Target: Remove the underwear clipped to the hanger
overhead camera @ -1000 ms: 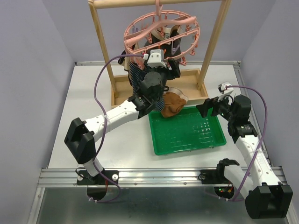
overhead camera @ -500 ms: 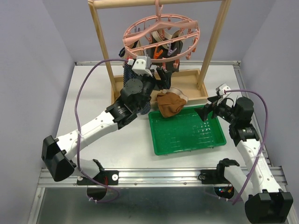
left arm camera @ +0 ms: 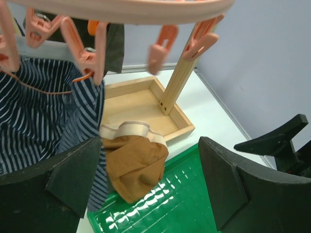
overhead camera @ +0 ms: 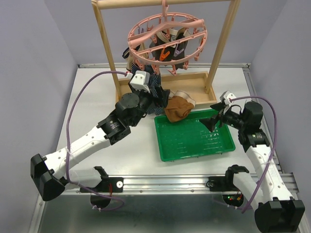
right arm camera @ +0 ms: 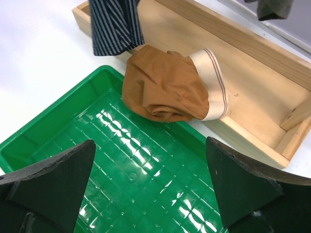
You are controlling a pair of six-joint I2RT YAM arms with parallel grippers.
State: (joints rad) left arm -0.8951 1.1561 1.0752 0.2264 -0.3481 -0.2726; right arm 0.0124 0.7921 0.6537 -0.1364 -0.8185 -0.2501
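One brown pair of briefs [overhead camera: 177, 108] lies draped over the green tray [overhead camera: 194, 141] at its 11 o'clock rim. One navy striped pair [left arm camera: 43, 111] hangs clipped to the pink hanger [overhead camera: 167, 34] at its 7 o'clock side. The bench [overhead camera: 92, 97] is white, the walls [overhead camera: 39, 39] lilac. A wooden frame [overhead camera: 104, 39] flanks the hanger. The left pincer [left arm camera: 150, 165] and right pincer [right arm camera: 146, 179] both gape wide, empty.

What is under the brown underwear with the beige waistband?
The brown underwear lies across the green tray's far rim and the wooden base's near wall. That stretch of rim, and anything else beneath the cloth, is covered.
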